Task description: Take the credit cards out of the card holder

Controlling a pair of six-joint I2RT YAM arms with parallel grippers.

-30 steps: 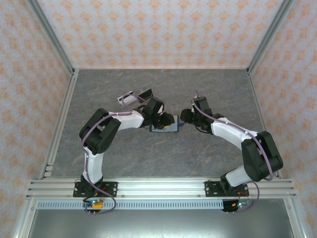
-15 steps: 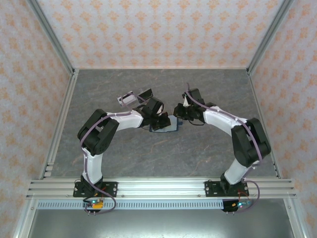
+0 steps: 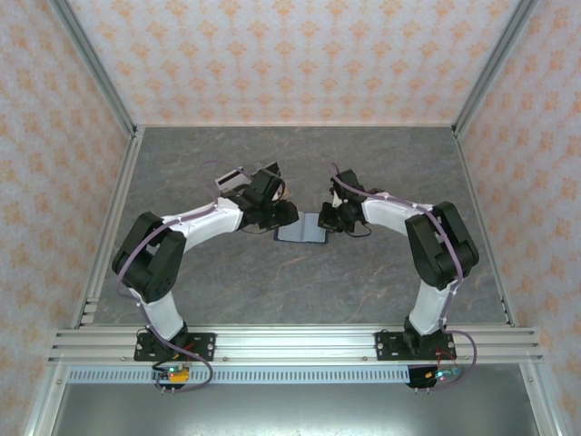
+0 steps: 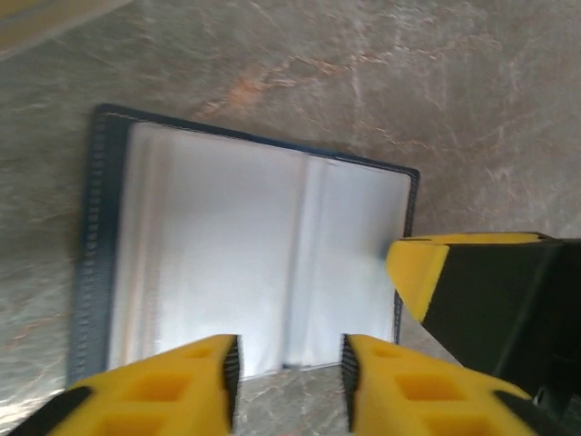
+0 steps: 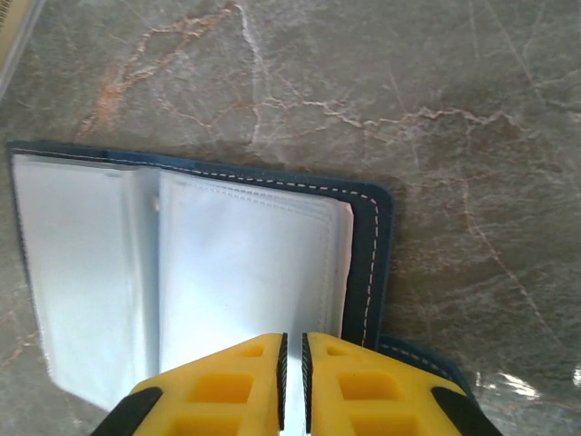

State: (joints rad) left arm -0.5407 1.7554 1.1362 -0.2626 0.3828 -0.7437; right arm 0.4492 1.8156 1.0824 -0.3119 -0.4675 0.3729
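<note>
Card holder (image 3: pixel 302 231) lies open flat, long axis left-right; left tool (image 4: pixel 289 354) slightly parted, right tool (image 5: pixel 292 350) pinched shut

Item under inspection: one small dark navy folding card holder (image 3: pixel 301 230), lying open and flat, inner face up, on the grey marbled table (image 3: pixel 390 154). Position: about the centre of the table, roughly midway between its left and right edges and between its near and far edges. The cover shows as a narrow navy border with a line of pale stitching (image 5: pixel 272 193) running along it. Inside, translucent whitish plastic sleeves (image 5: pixel 245 263) are spread across both halves, with a fold line between them; glare prevents reading their contents. A small navy tab (image 5: pixel 422 356) projects from one corner of the cover and lies on the table.
</note>
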